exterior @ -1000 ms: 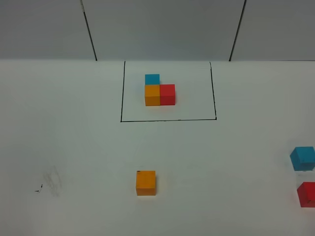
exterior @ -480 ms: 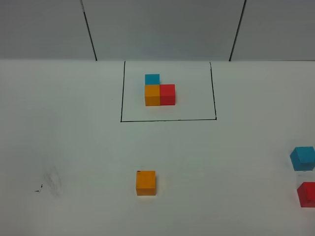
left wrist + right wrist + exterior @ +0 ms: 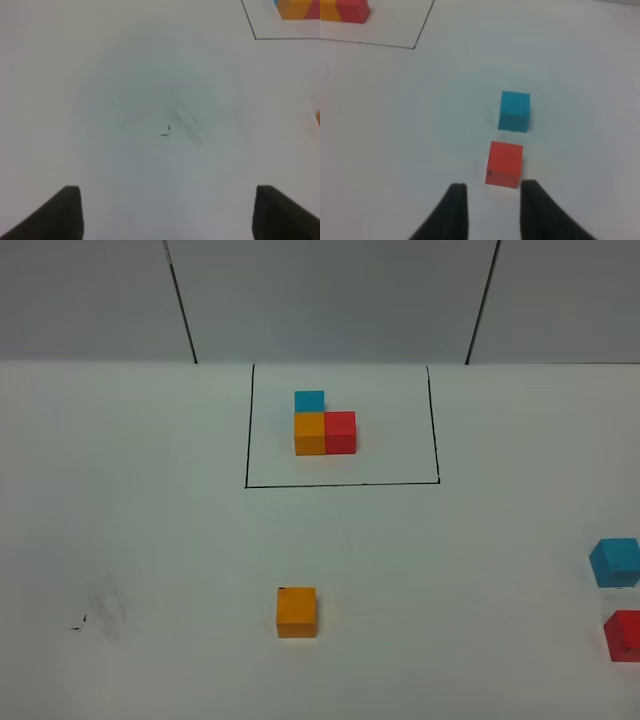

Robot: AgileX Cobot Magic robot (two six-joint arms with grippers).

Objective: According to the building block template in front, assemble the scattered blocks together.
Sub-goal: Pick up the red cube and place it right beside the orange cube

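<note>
red block (image 3: 504, 164) just beyond right hand (image 3: 492, 189)

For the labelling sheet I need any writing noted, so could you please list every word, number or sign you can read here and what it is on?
No readable words, numbers or brands in any view.
Small black mark on the table: a scribble, not legible.
Dark speck on the loose red block: too small to read.
Dark speck on the loose orange block: too small to read.

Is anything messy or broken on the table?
Only a faint grey smudge with a tiny black mark beside it on the table, front left. The orange block, blue block and red block sit flat and look whole.
</note>
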